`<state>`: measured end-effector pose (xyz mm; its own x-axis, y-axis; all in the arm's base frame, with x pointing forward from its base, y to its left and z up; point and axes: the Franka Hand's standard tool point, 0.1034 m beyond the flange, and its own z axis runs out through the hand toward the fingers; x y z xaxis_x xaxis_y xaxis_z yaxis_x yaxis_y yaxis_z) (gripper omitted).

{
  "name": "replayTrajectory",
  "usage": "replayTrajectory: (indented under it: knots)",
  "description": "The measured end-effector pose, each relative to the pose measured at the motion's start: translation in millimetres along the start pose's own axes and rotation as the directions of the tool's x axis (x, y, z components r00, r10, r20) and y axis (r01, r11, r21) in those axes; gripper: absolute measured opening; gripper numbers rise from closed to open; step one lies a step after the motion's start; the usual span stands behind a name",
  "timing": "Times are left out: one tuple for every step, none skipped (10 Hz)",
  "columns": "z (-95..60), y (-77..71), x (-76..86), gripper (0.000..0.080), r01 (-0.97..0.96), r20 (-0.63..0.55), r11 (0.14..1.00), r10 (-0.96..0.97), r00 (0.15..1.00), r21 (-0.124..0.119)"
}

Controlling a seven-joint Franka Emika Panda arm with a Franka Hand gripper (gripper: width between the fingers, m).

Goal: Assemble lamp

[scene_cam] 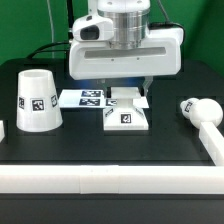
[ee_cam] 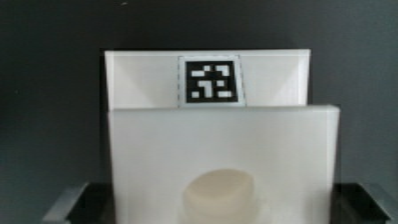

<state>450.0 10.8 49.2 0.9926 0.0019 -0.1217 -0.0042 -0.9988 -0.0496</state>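
Observation:
The white lamp base [scene_cam: 128, 117] lies on the black table in the middle, its tag facing the front. My gripper [scene_cam: 127, 99] hangs right over it, jaws closed on it, one finger on each side of the base. In the wrist view the base [ee_cam: 214, 130] fills the picture with its tag and round socket hole [ee_cam: 222, 192]; the dark fingertips [ee_cam: 71, 206] show at both side edges, right against the base, and my gripper [ee_cam: 221, 208] is centred on it. The tapered shade [scene_cam: 37, 100] stands at the exterior view's left. The bulb [scene_cam: 196, 109] lies at the right.
The marker board [scene_cam: 82, 98] lies flat behind the base, towards the shade. A white rail [scene_cam: 110, 180] runs along the table's front edge and up the right side [scene_cam: 212, 140], close to the bulb.

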Motion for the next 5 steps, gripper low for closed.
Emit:
replayTrajectory:
  knots:
    - [0.0, 0.0, 0.0, 0.0532, 0.000, 0.000, 1.000, 0.000, 1.000, 0.000]
    - [0.0, 0.0, 0.0, 0.0532, 0.000, 0.000, 1.000, 0.000, 1.000, 0.000]
    - [-0.1, -1.0, 0.7, 0.0532, 0.002, 0.001, 1.000, -0.002, 1.000, 0.000]
    - [-2.0, -9.0, 11.6, 0.0534, 0.018, 0.004, 1.000, -0.018, 1.000, 0.004]
    - [-3.0, -17.1, 29.4, 0.0534, 0.032, -0.011, 0.999, -0.032, 0.999, 0.008]
